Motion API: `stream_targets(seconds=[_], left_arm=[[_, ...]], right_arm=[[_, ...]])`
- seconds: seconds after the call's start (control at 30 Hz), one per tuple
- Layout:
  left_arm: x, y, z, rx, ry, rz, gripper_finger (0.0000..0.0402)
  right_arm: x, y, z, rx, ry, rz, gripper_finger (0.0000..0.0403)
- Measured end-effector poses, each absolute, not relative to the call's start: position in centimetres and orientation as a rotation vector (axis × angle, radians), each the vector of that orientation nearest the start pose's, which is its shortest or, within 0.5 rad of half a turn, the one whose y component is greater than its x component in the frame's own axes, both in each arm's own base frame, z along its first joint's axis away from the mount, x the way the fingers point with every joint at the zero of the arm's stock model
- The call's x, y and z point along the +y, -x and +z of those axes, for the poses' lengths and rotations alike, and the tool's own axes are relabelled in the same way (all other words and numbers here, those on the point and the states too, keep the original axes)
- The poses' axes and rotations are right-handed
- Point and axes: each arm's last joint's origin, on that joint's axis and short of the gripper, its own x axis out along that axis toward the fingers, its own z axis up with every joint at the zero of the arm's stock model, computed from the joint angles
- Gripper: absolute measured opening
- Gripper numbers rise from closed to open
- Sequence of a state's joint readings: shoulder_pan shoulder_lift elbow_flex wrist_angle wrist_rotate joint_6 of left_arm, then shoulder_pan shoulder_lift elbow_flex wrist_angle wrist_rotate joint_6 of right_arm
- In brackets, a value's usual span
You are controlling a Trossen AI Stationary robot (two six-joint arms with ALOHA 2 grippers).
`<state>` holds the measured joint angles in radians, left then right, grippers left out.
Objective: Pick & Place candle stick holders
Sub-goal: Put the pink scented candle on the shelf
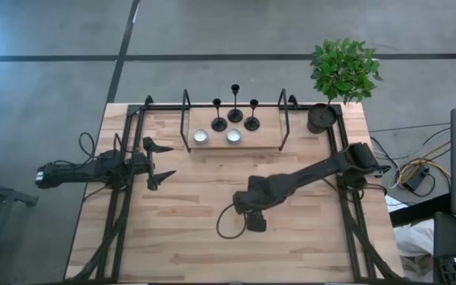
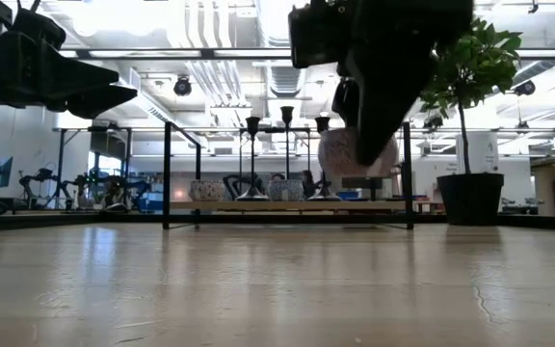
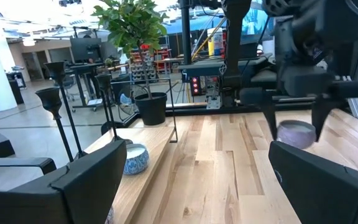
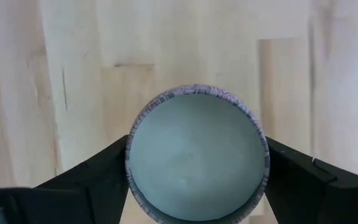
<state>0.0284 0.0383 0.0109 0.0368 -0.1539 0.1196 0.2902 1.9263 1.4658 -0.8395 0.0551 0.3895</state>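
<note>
At the back of the bench [image 1: 307, 237], three candle stick holders [image 1: 235, 111] are standing on a raised shelf [image 1: 267, 138]. I am holding the right end effector [image 4: 196, 163] clamped on a round candle [image 4: 196, 152], lifted clear for carrying; the left end effector [image 1: 167, 161] is idling wide open.

No readable text, labels, brands, numbers or signs anywhere, near either gripper or beyond.

Pale wood table [image 1: 307, 229], matt black holders [image 1: 235, 104]
</note>
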Motion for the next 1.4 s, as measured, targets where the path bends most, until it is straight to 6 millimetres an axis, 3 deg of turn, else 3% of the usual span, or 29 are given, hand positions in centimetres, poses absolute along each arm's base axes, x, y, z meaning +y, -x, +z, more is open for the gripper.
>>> stream_targets(seconds=[0.7,1.1,1.4], left_arm=[[0.7,-9.9,16.8,0.002,-0.119,0.183,0.0399],[0.7,-9.9,16.8,0.002,-0.119,0.182,0.0399],[0.7,-9.9,16.8,0.002,-0.119,0.183,0.0399]], right_arm=[[5.7,-34.3,23.8,1.314,-0.113,-0.177,0.0294],[0.2,-30.4,25.7,1.269,-0.123,-0.227,0.0295],[-3.4,-30.9,25.2,1.301,-0.042,-0.125,0.0295]])
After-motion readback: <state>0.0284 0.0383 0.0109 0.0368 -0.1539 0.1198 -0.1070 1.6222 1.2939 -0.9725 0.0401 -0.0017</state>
